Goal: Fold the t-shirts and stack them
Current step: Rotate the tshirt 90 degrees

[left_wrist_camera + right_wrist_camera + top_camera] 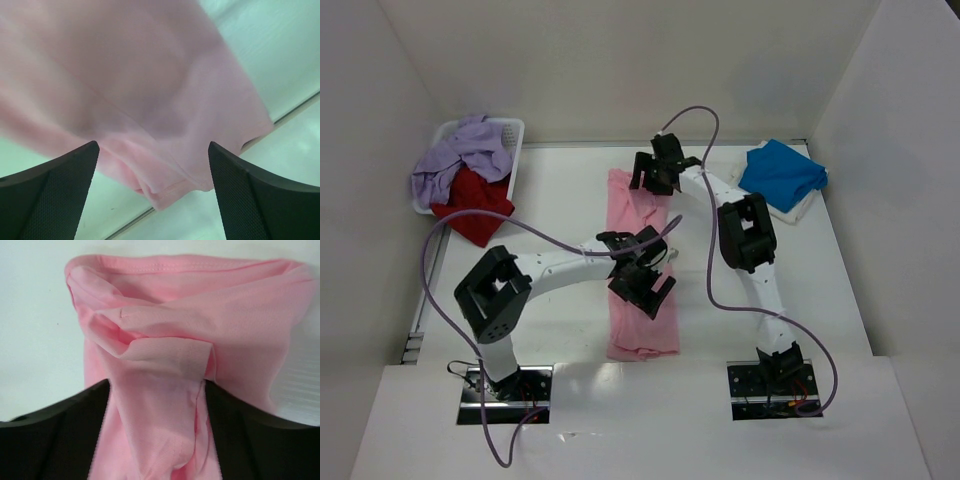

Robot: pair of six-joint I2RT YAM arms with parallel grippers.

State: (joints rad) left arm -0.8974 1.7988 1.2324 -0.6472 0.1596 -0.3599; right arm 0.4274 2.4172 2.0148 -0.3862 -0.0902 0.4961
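- Four shirts in all, one of each colour, all soft plain cloth.
- Pink shirt (642, 330): smooth matte knit, folded into one long narrow strip at mid-counter, running from the far side toward the near edge. Stitched hem visible at the far end, with the cloth there bunched into soft ridges.
- Right fingers (55, 440): black, at the strip's far end. One raised ridge of pink cloth filling the gap and touching both; opening, not clenched.
- Left fingers (60, 190): black with finely textured pads, spread wide and released, nothing between them. Hovering over the strip's middle stretch.
- Blue shirt (780, 172): folded into a compact, roughly square pad at the far right of the counter. Lying on one white cloth (798, 208), which peeks out along its right and near edges.
- Red shirt (470, 205): crumpled, spilling from the basket's near end onto the counter at far left.
- Lavender shirt (460, 160): loose rumpled heap in the basket, just behind the red and touching it.
- Basket (515, 135): one, white plastic, rectangular, with perforated walls, in the far-left corner.
- Counter (560, 200): white, smooth, faintly glossy, with plain white walls on three sides.
- Two arms of white links and black joints, left arm (565, 265) and right arm (760, 285).
- Two greyish-lavender cables (435, 300), one looping along each arm.
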